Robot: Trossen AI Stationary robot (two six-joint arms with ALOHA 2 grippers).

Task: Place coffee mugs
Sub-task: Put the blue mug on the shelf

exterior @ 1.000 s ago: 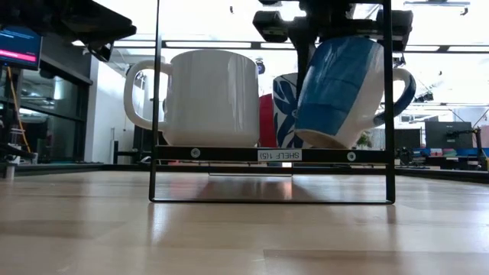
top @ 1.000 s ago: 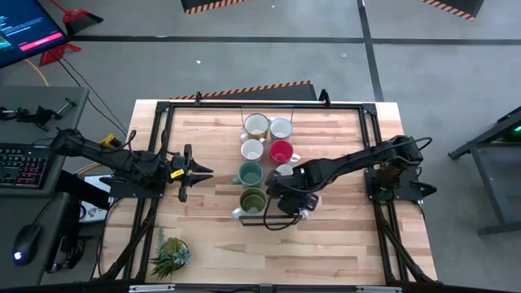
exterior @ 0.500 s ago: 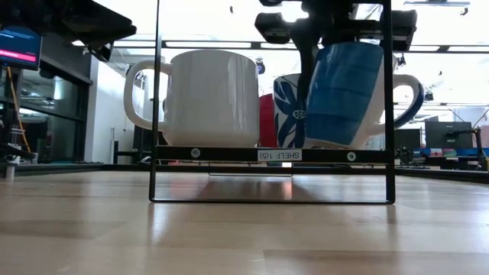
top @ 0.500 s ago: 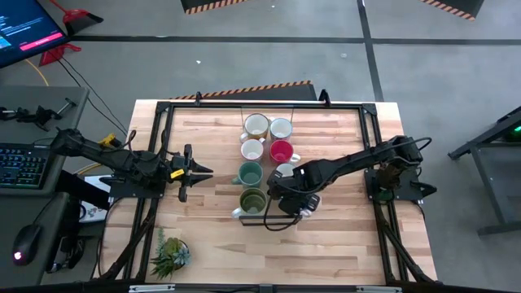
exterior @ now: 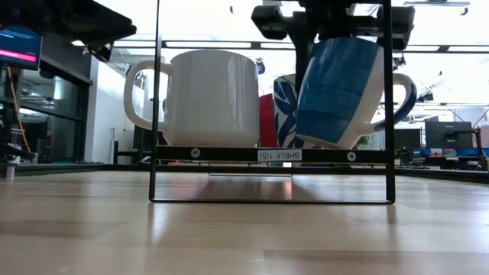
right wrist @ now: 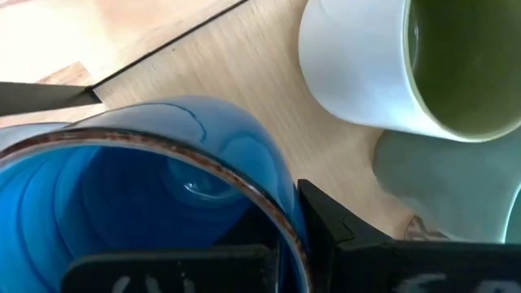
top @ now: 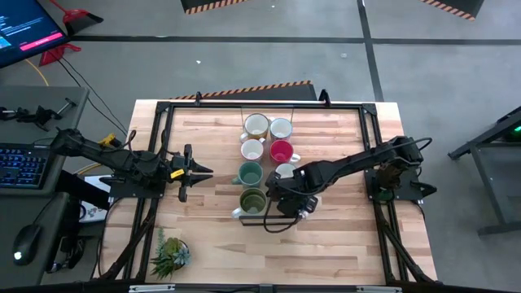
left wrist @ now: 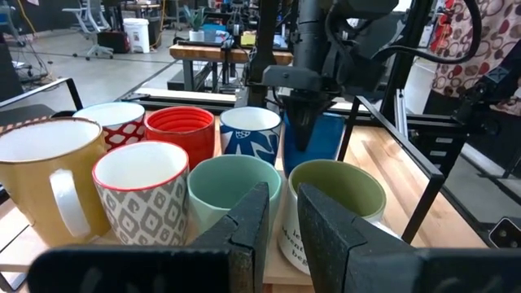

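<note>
At the near edge of the bench, toward its left corner, sits a small spiky plant [top: 169, 254]. Farther in, at the front of the black wire shelf [exterior: 271, 154], the right gripper [top: 289, 202] is clamped on the rim of the blue mug [exterior: 336, 92], one finger inside it, and holds it tilted at the shelf's front right spot, its base at or just above the shelf bar. Beside it stands the olive mug [top: 252, 199], white outside, then the teal mug [top: 250, 173]. Behind those come a white mug with blue leaves [left wrist: 249, 134], the red mug [top: 281, 150], a grey-patterned mug [left wrist: 139, 199], and a mustard-yellow mug and a red-and-white patterned one at the shelf's far end. Off by the bench's left edge the left gripper [left wrist: 281, 224] waits, fingers slightly parted, holding nothing.
</note>
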